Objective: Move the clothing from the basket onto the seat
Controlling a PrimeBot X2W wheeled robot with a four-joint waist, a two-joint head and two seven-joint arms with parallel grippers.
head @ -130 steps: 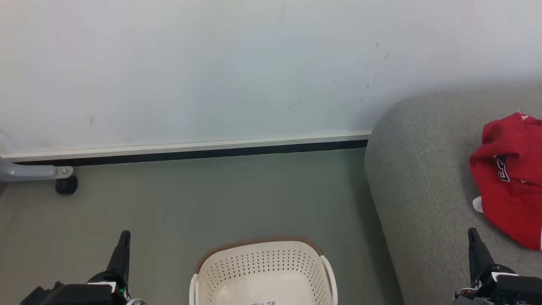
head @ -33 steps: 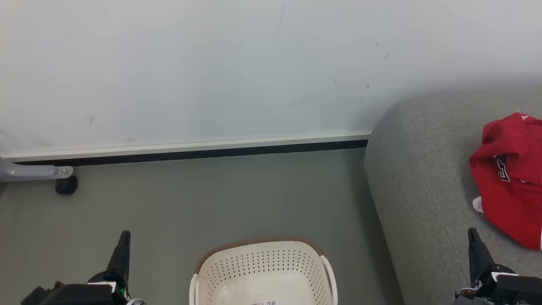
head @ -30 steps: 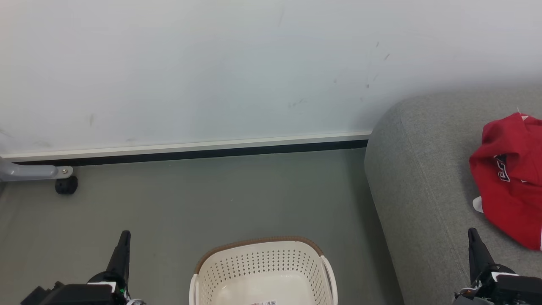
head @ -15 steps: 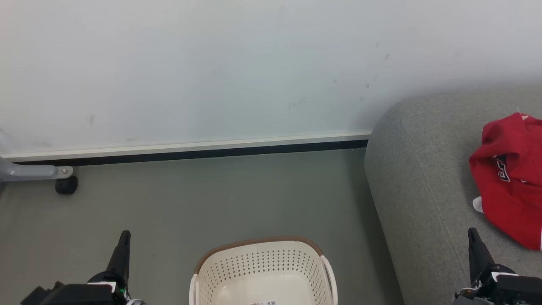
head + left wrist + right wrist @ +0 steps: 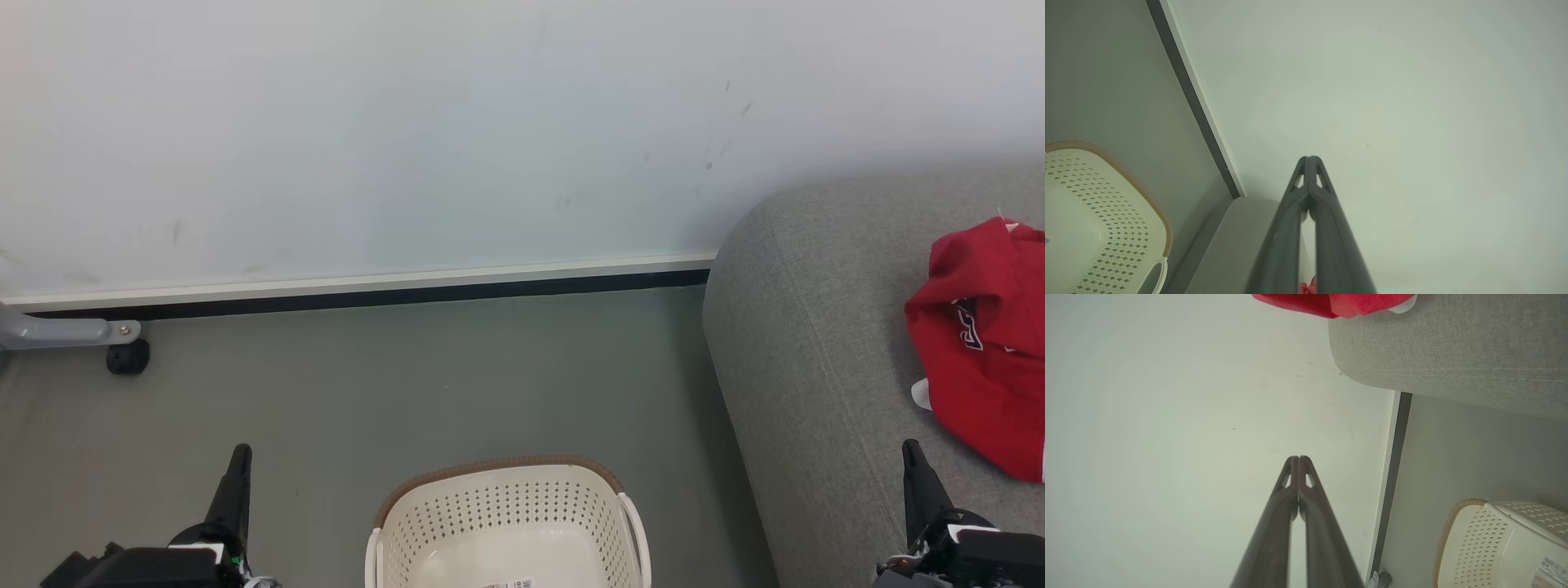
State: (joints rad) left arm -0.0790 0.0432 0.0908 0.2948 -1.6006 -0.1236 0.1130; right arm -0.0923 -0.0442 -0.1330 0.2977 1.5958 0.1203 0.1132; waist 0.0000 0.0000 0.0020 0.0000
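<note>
The red clothing (image 5: 984,343) with white trim lies bunched on the grey seat (image 5: 808,367) at the right edge of the head view; it also appears as red clothing (image 5: 1331,302) on the seat (image 5: 1453,347) in the right wrist view. The cream basket (image 5: 506,523) with a brown rim stands on the floor at bottom centre, its inside bare apart from a label; I also see the basket (image 5: 1098,220) and basket (image 5: 1498,543) from the wrists. My left gripper (image 5: 239,454) is shut and empty left of the basket. My right gripper (image 5: 910,449) is shut and empty over the seat's front.
A white wall (image 5: 408,139) with a dark skirting strip (image 5: 367,296) runs behind the grey floor (image 5: 408,384). A grey metal leg with a black caster (image 5: 127,357) stands at the far left by the wall.
</note>
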